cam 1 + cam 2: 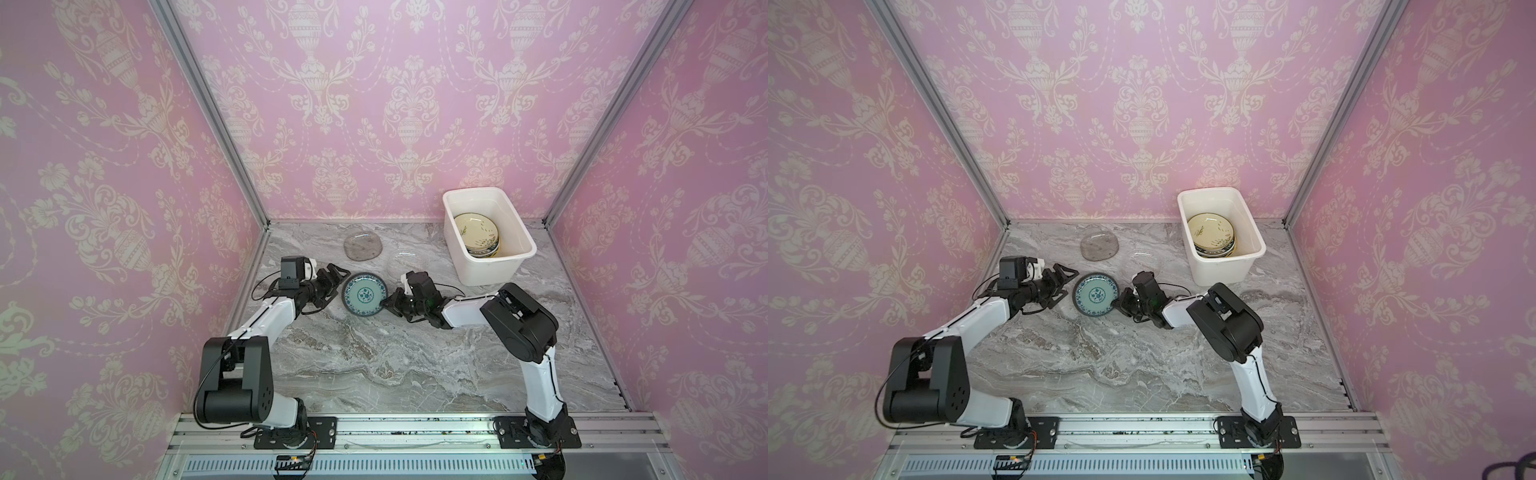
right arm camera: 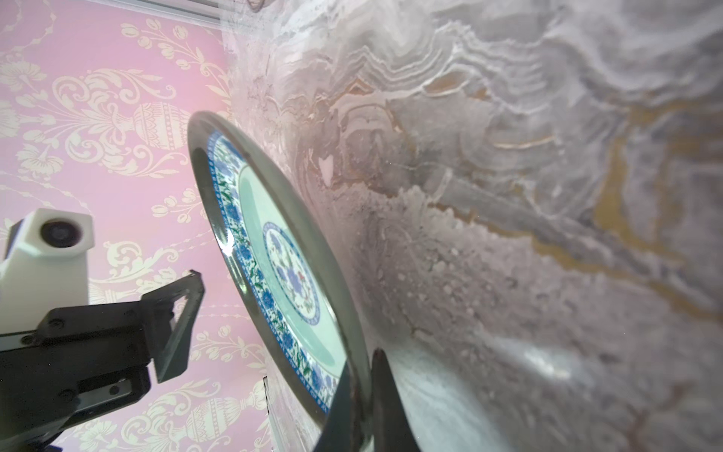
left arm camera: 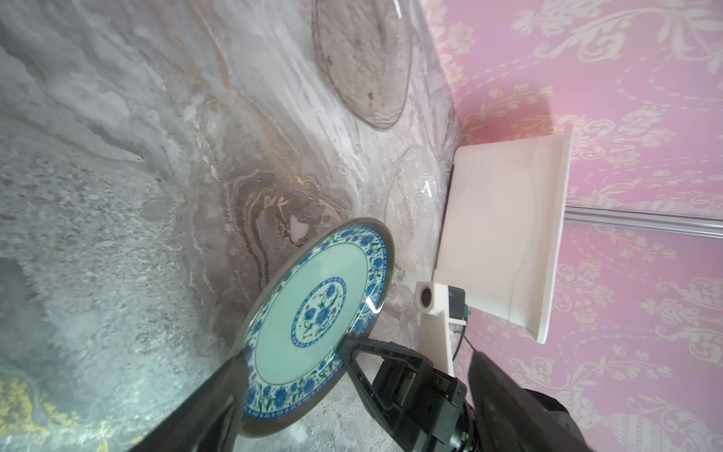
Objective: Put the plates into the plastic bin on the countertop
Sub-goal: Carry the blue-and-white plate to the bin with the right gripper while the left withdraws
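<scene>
The teal plate [image 1: 365, 295] [image 1: 1096, 294] is on the grey countertop [image 1: 395, 365]. It sits closer to the back edge than the front edge, and a bit toward the left edge. It is between the two grippers.

The right gripper [image 1: 384, 302] [image 1: 1119, 301] has its jaws closed tight on the plate's rim, on the side facing the right edge. In the right wrist view, the rim is pinched between its two dark fingers [image 2: 344, 403]. There the plate [image 2: 281, 266] looks tipped, but I cannot tell if its far side touches the countertop.

The left gripper [image 1: 336, 286] [image 1: 1068, 286] is just beside the other side of the plate. Its jaws are wide open and it holds nothing. It does not seem to touch the plate.

The plastic bin [image 1: 494, 270] [image 1: 1225, 270] stands in the back right corner of the countertop, well away from the teal plate. Inside it is a pile of plates. The cream plate [image 1: 476, 230] [image 1: 1210, 230] with a little plant on it lies on top. Under it, only the edges of the dark-rimmed plates [image 1: 484, 252] show.

Two more plates lie on the countertop. The smoky glass plate [image 1: 363, 246] [image 1: 1099, 247] [image 3: 364, 66] is near the back edge, behind the teal plate. The clear glass plate [image 1: 405, 259] [image 1: 1144, 257] is hard to see. It lies between the smoky one and the bin, just behind the right gripper.
</scene>
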